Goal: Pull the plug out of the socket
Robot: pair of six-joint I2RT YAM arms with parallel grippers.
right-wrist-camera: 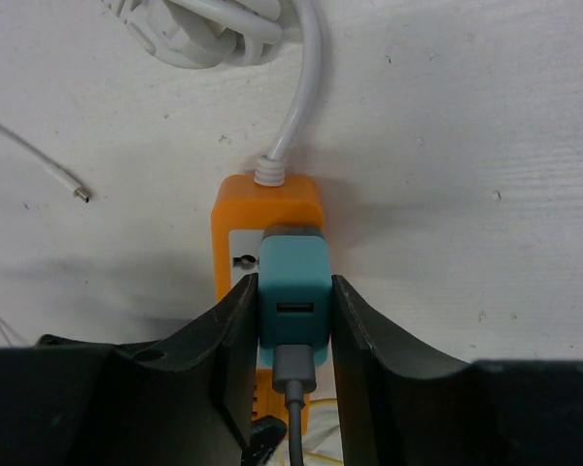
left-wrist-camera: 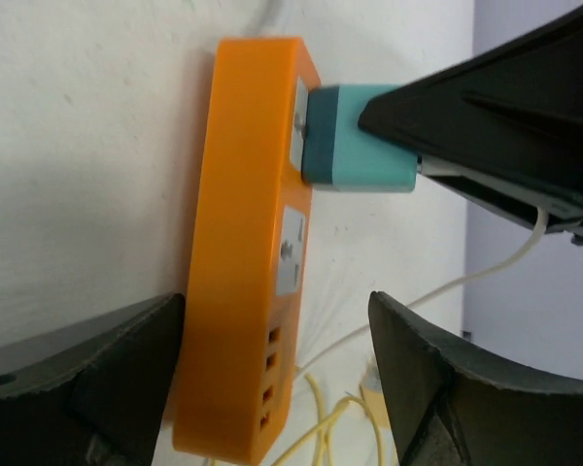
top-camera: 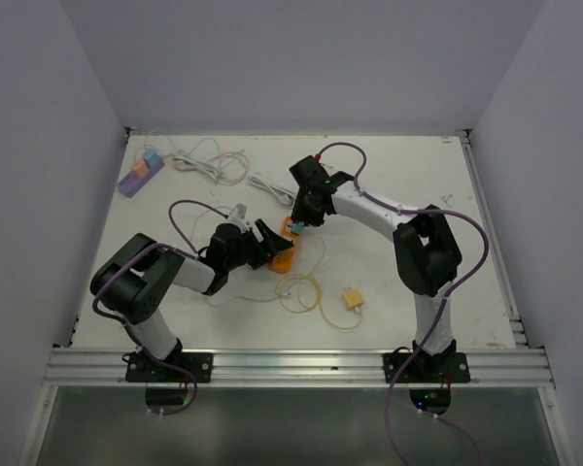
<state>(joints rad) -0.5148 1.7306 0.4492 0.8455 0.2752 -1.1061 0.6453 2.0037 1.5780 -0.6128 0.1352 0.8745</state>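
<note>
Item 1, my left gripper (left-wrist-camera: 275,320): jaws open, straddling the orange plastic power strip (left-wrist-camera: 238,194) without clamping it, placed, I judge, to brace it
Item 2, teal square plug (right-wrist-camera: 293,282): seated at that strip's cable end
Item 3, my right gripper (right-wrist-camera: 293,291): closed on the plug's sides, set to pull

Right gripper (right-wrist-camera: 291,301) closed around teal plug (right-wrist-camera: 293,267); black fingers (right-wrist-camera: 235,330) press on both its sides. Plug sits in orange socket strip (right-wrist-camera: 267,199), which lies flat on white table (right-wrist-camera: 466,194). Round socket hole visible on strip face just left of plug. Grey cable (right-wrist-camera: 293,388) goes into USB port (right-wrist-camera: 293,309) on plug face, runs down between fingers. Thick white cord (right-wrist-camera: 296,107) leaves far end of strip, joins white coil (right-wrist-camera: 204,24) at top edge. Thin white cable (right-wrist-camera: 58,175) with small connector lies at left, apart from strip.
</note>
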